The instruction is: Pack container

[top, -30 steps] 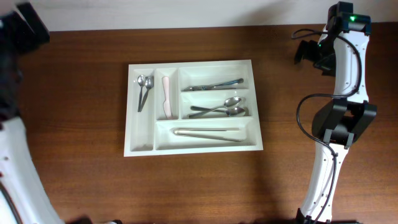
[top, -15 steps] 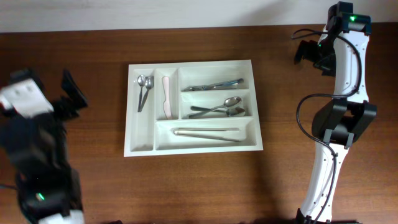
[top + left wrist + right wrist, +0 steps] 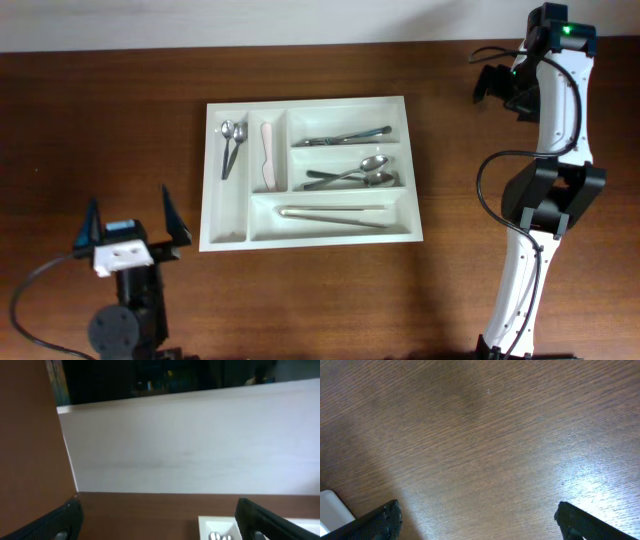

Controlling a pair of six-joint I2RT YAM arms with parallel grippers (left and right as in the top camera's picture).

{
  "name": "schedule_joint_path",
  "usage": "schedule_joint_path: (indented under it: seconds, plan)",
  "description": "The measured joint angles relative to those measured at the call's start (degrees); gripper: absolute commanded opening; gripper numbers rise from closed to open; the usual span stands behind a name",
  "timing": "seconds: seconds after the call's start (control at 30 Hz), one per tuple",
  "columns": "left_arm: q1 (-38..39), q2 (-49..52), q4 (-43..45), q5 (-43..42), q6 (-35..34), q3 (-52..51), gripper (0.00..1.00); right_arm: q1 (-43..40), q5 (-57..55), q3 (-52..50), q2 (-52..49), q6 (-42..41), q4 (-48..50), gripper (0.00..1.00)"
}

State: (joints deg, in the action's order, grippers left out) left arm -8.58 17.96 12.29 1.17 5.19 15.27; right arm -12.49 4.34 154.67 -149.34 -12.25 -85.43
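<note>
White plastic cutlery tray (image 3: 305, 101) looks light and rigid; its steel spoons (image 3: 372, 163) seem slippery, best pinched mid-handle. Left gripper (image 3: 130, 205) and right gripper (image 3: 477, 512) have jaws apart, empty.

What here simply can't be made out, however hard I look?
Overhead: the pale utensil in the second slot of the tray is too small to identify.
Left wrist: the bottom edge cuts off the tray; only one corner shows.
Right wrist: the left edge cuts off the tray; its contents are out of frame.
</note>
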Motion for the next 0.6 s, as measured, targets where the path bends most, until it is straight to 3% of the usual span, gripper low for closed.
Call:
schedule_joint_path:
  seconds: [0.27,0.6]
  plan:
    - [6.08,-6.19,0.79,4.39,0.22,-6.49,0.99,0.0,-0.02,0.0,0.0,0.0,0.02,0.99]
    - [5.77,-10.19,0.33,4.61,0.17,-13.99,0.99,0.0,-0.02,0.0,0.0,0.0,0.02,0.99]
